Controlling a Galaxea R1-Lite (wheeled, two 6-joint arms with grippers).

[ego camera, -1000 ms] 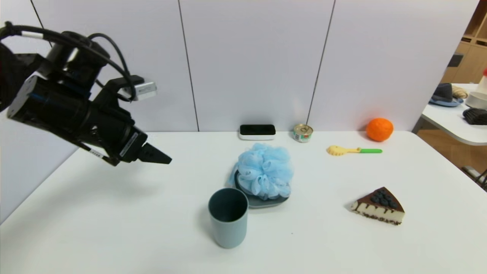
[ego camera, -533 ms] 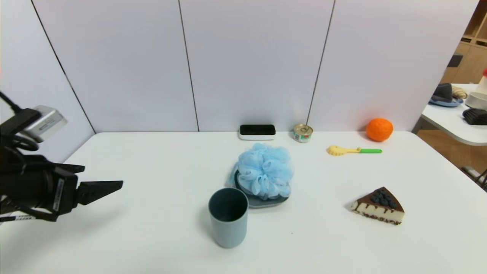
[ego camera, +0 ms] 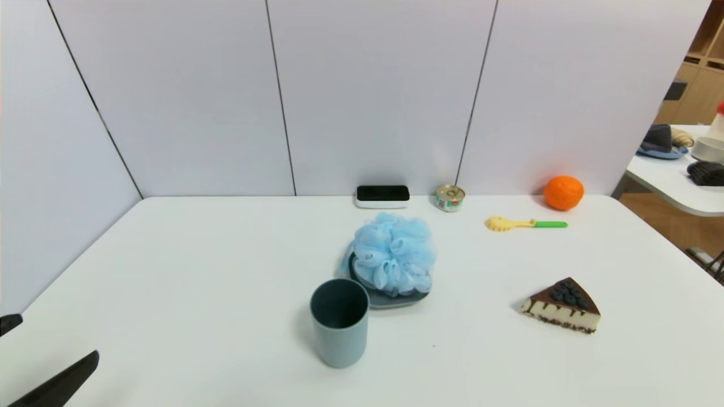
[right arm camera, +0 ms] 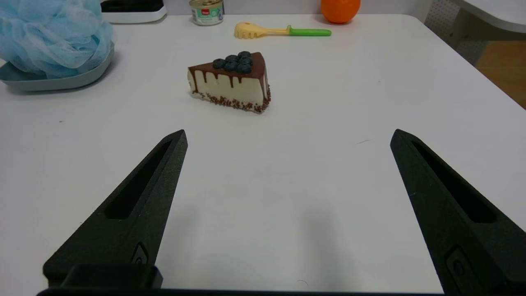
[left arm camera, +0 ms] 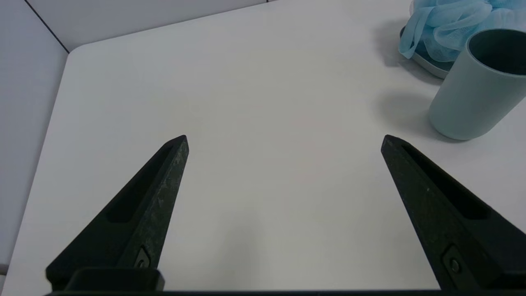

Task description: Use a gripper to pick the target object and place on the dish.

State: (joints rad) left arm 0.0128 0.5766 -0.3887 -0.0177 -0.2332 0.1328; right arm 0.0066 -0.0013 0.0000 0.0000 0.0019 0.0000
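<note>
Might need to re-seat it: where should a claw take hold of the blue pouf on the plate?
Grip the pouf's ruffled crown from straight above. It sits heaped on the plate, standing well above the shallow rim, and the cup stands close at the near-left side, so a side approach is likely to knock it.

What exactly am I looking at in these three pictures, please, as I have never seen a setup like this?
It is a two-armed robot at a white table. One picture comes from a camera on its head; the other two come from cameras on its wrists, each looking out between that arm's black fingers. The left claw and right claw are both open and hold nothing. On the table a blue pouf sits on a dish, behind a cup. Also there: a cake slice, an orange ball, a can and a yellow fork.
</note>
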